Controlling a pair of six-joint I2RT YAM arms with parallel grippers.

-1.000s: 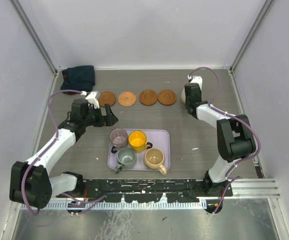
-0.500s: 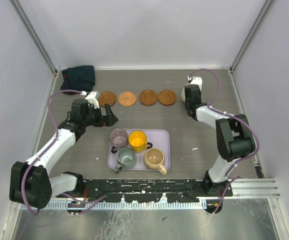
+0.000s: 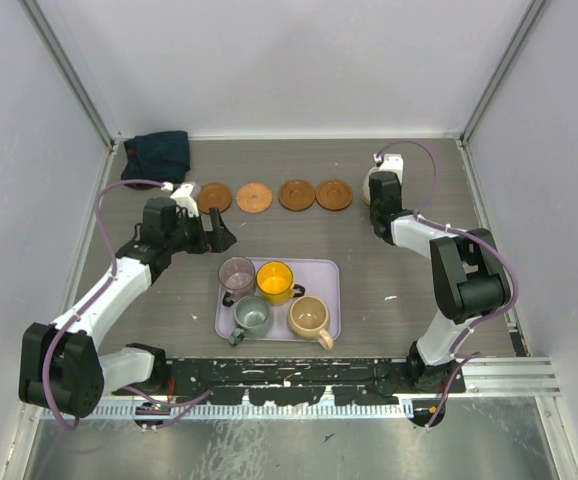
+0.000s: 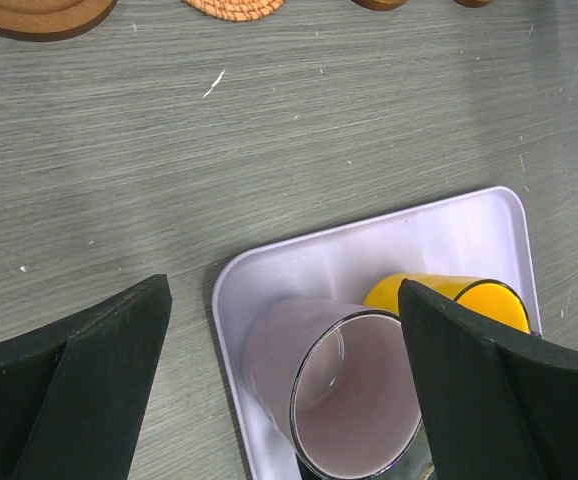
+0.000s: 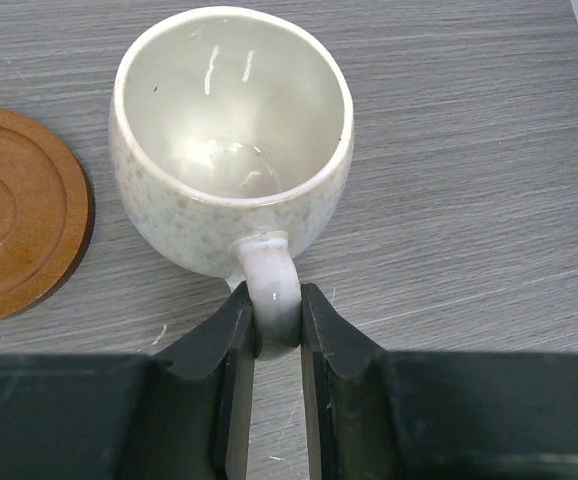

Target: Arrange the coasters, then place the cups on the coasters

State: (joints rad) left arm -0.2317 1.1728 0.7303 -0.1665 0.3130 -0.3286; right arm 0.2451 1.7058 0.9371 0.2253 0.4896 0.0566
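Four coasters [image 3: 254,197] lined up at the back. Where's the cream cup [image 5: 231,140]?
— Just right of that row, the right gripper [image 5: 276,320] pinching its handle. The left gripper [image 4: 284,300] hangs spread wide just behind the mauve cup [image 4: 349,400] on the tray [image 4: 439,230].

Lavender rectangular tray [image 3: 327,282] near-centre on grey wood-grain table [image 3: 389,260]. Dark blue crumpled cloth [image 3: 158,155] in far left corner, well apart from tray. Small white scrap [image 3: 390,297] on table just right of tray. Plain white walls [image 3: 289,60] on three sides.
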